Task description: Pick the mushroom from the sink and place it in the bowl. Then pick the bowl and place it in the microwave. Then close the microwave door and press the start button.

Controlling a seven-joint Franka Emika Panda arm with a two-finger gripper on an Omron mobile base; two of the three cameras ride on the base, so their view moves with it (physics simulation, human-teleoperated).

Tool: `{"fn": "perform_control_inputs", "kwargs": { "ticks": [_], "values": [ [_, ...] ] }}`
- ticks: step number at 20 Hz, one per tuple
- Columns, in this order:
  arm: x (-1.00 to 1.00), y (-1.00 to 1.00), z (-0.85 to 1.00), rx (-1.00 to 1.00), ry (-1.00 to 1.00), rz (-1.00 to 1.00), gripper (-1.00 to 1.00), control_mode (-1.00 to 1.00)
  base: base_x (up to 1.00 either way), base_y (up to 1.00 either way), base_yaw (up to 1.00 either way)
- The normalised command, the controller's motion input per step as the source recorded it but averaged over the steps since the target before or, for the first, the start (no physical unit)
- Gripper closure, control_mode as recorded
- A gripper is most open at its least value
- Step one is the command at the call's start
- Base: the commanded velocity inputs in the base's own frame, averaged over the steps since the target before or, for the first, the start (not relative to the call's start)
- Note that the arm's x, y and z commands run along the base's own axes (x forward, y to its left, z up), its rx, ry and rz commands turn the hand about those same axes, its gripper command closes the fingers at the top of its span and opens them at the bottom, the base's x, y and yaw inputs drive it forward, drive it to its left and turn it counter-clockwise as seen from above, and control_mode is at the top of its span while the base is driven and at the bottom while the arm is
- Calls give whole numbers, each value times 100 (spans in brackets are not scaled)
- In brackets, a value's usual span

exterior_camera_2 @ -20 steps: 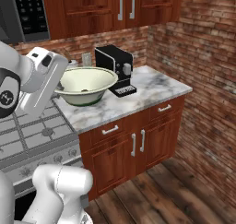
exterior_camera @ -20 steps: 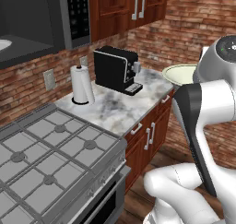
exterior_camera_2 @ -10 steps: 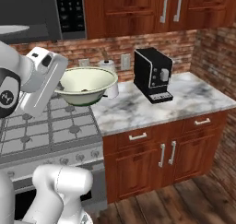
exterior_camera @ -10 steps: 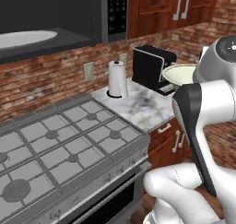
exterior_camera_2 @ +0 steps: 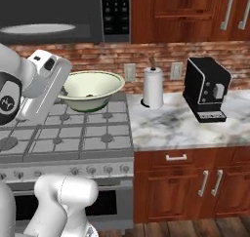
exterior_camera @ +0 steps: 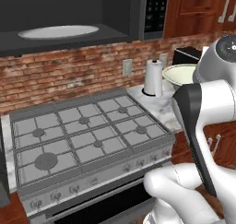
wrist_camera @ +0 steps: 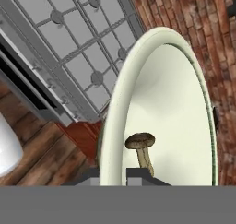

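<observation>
Jaws clamped on the rim of the bowl [exterior_camera_2: 93, 90] carry it above the stove [exterior_camera_2: 73, 138] with the mushroom [wrist_camera: 141, 147] already inside, leaving the open microwave [exterior_camera: 69, 20] overhead to load, shut and start.

A home kitchen: a gas stove [exterior_camera: 87, 135] sits under an open microwave [exterior_camera: 69, 22] against a red brick wall [exterior_camera_2: 161, 58], flanked by marble counter [exterior_camera_2: 185, 126], wooden cabinets [exterior_camera_2: 195, 187], paper towel roll [exterior_camera_2: 153, 87] and black coffee machine [exterior_camera_2: 207, 87].
</observation>
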Motion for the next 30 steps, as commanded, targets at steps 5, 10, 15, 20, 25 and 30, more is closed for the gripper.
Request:
{"fn": "perform_control_inputs", "kwargs": {
  "ticks": [5,10,15,20,25,30],
  "values": [
    [0,0,0,0,0,0,100,100,0,18,43],
    [0,0,0,0,0,0,100,100,0,17,39],
    [0,0,0,0,0,0,100,100,0,20,32],
    [0,0,0,0,0,0,100,100,0,27,24],
    [0,0,0,0,0,0,100,100,0,38,11],
    [0,0,0,0,0,0,100,100,0,45,5]
  ]
}}
